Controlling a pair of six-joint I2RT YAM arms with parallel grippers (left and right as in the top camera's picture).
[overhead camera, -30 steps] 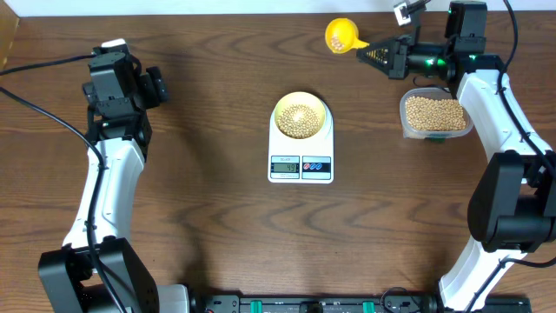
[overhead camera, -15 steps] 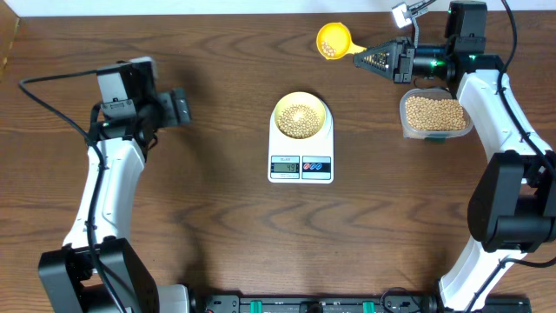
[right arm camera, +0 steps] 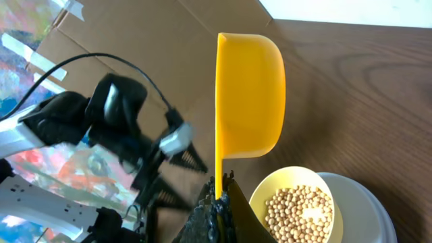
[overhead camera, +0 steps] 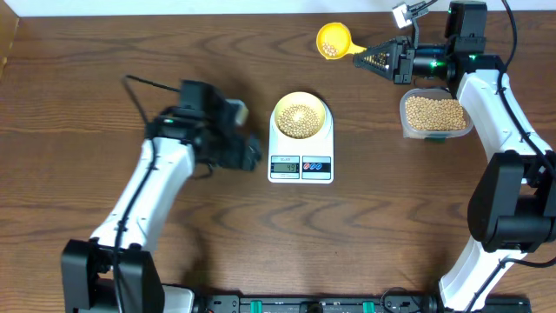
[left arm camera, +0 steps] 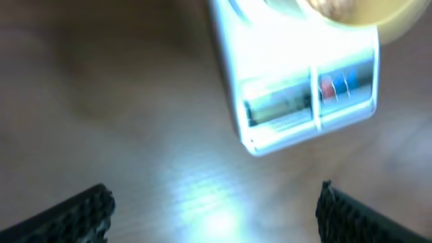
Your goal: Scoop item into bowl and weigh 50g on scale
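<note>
your right tool (overhead camera: 375, 57) is clamping shut on the handle of the yellow scoop (overhead camera: 333, 40), holding it over the counter (overhead camera: 217, 235) behind the scale (overhead camera: 287, 176), well apart from the bowl (overhead camera: 323, 111). a few beans (overhead camera: 331, 45) are riding in the cup. the bowl is sitting on the scale's platform, already carrying a mound of beans. more are waiting in the clear tub (overhead camera: 403, 113) under your right arm. your left tool (overhead camera: 242, 132) is hanging wide open just beside the scale's left edge, gripping nothing, its camera facing the display (left arm camera: 280, 106).

i'm judging the step as topping up. be bringing the scoop over the bowl's middle and tipping it slowly, a few beans at a time, pausing while the reading is settling. be keeping the left tool off the scale, since a nudge would likely spoil the weight.

writing: "49" is showing on the display. red and blue buttons (left arm camera: 337, 84), no brand legible.
</note>
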